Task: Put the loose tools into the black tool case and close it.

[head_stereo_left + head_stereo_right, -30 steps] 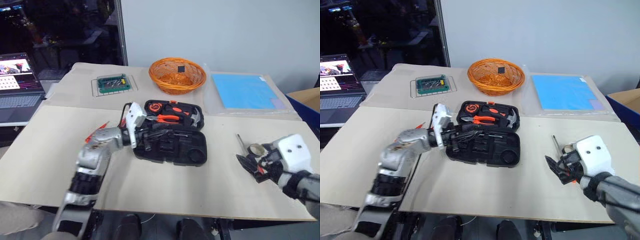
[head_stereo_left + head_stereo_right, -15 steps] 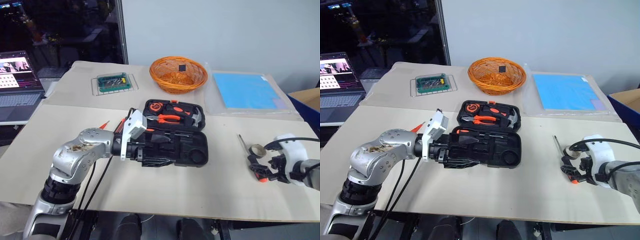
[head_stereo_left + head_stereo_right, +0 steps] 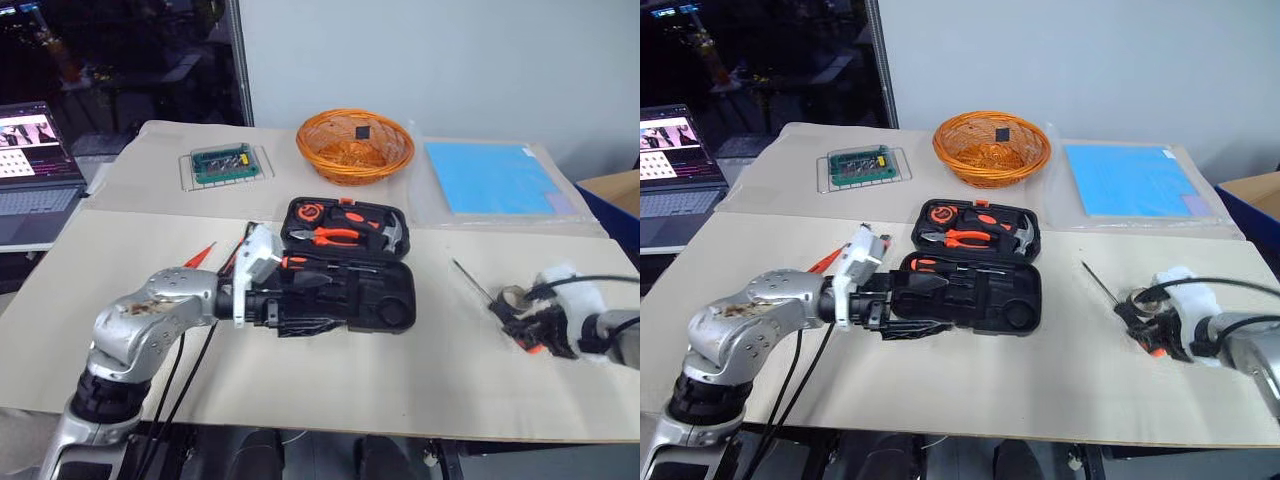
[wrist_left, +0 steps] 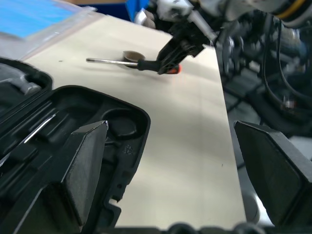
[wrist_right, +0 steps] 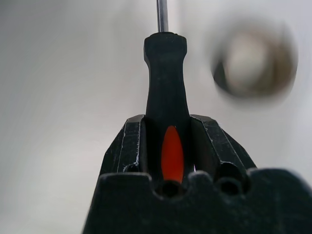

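My right gripper [image 5: 166, 127] clamped the screwdriver [image 5: 165, 97], seemingly touching its handle; my left gripper [image 4: 170, 170] gaped beside the black tool case [image 3: 340, 290].

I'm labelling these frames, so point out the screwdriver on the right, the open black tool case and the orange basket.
screwdriver [image 5: 165, 92]: right wrist view, black handle above the finger pads.
black tool case [image 3: 385, 300]: left eye view, near half's moulded tray.
orange basket [image 3: 356, 168]: left eye view, front wicker wall.
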You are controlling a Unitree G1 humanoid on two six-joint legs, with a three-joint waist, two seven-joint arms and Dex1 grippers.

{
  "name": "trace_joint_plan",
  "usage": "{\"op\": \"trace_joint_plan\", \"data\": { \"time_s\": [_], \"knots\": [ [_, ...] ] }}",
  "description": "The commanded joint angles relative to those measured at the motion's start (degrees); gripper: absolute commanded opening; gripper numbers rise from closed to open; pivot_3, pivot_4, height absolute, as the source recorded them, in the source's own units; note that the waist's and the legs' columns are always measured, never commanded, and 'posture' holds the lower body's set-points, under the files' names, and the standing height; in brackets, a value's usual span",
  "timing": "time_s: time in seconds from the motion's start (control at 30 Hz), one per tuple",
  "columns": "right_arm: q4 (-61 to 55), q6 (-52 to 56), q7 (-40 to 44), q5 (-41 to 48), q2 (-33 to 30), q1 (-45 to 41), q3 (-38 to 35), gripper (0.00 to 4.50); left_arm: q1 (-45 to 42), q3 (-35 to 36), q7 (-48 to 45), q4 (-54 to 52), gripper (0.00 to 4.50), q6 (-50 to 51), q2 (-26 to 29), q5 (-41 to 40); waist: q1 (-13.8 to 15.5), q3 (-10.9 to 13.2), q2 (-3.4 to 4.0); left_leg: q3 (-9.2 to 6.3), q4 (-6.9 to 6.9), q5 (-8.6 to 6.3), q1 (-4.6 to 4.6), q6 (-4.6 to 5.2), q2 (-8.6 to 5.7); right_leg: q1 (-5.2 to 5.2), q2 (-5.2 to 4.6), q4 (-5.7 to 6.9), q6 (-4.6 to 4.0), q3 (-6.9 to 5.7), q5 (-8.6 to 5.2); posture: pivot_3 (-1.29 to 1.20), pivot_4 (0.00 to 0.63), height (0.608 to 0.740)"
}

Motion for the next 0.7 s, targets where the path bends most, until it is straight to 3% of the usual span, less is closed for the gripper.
{"op": "trace_joint_plan", "data": {
  "time_s": [0.03, 0.17, 0.23, 0.3, 0.47, 0.53, 0.7],
  "knots": [
    [-4.4, -6.6, 7.3, -1.8, -0.9, -12.1, 7.9, 0.98, 5.3, 7.3, -1.0, -4.3, 4.42, 0.0, 4.1, -4.3, -0.6, 0.0, -0.01, 0.09, -0.05, -0.02, 0.01, -0.03, 0.09, -0.1, 0.04, 0.0, -0.08, 0.04, 0.0, 0.0, 0.15, 0.74],
    [6.8, -16.8, 11.9, -16.3, 9.0, -29.3, 28.0, 0.98, 10.5, 13.2, 0.3, -4.8, 4.42, 0.0, 6.2, -6.5, -0.8, 0.2, -0.37, 0.05, -0.07, -0.2, 0.28, -0.33, 0.18, -0.19, 0.1, -0.05, -0.34, -0.01, -0.15, 0.0, 0.15, 0.74],
    [13.2, -21.2, 14.1, -22.2, 13.4, -35.0, 34.5, 0.98, 13.5, 15.1, -0.3, -5.1, 4.42, -0.8, 7.6, -6.4, -1.1, 0.2, -0.34, 0.15, -0.04, -0.3, 0.06, -0.51, 0.06, -0.42, -0.08, -0.04, -0.44, 0.01, -0.06, 0.0, 0.15, 0.74],
    [17.4, -22.8, 16.9, -24.6, 16.1, -38.2, 37.6, 0.98, 15.3, 16.1, -0.6, -5.1, 4.42, -1.7, 8.5, -6.4, -0.8, 0.2, -0.34, 0.26, 0.04, -0.07, -0.23, -0.12, -0.02, -0.42, -0.17, 0.01, -0.78, 0.04, 0.23, 0.0, 0.15, 0.74],
    [24.8, -25.6, 22.7, -28.7, 22.9, -43.8, 42.6, 0.98, 19.6, 19.2, -3.7, -3.6, 4.42, -5.7, 11.6, -4.6, 0.5, 0.2, -0.32, 0.27, 0.0, -0.1, -0.78, -0.14, 0.07, -0.97, -0.06, 0.05, -0.21, 0.02, 0.53, 0.0, 0.15, 0.74],
    [26.1, -26.3, 24.1, -30.1, 24.2, -44.4, 43.1, 0.98, 19.6, 19.3, -4.7, -2.6, 4.42, -7.0, 12.8, -4.1, 0.9, 0.2, -0.32, 0.24, 0.05, -0.08, -1.21, -0.16, 0.06, -1.51, -0.02, 0.48, -0.24, 0.01, 0.51, 0.0, 0.15, 0.74],
    [27.5, -28.0, 27.8, -33.1, 25.6, -44.3, 44.4, 0.98, 18.5, 17.9, -6.3, -0.8, 4.42, -9.6, 14.4, -2.6, 1.1, 0.2, -0.3, 0.23, 0.14, -0.04, -1.19, -0.23, 0.08, -1.53, 0.0, 0.69, -0.29, -0.02, 0.47, 0.0, 0.15, 0.74]
  ]
}}
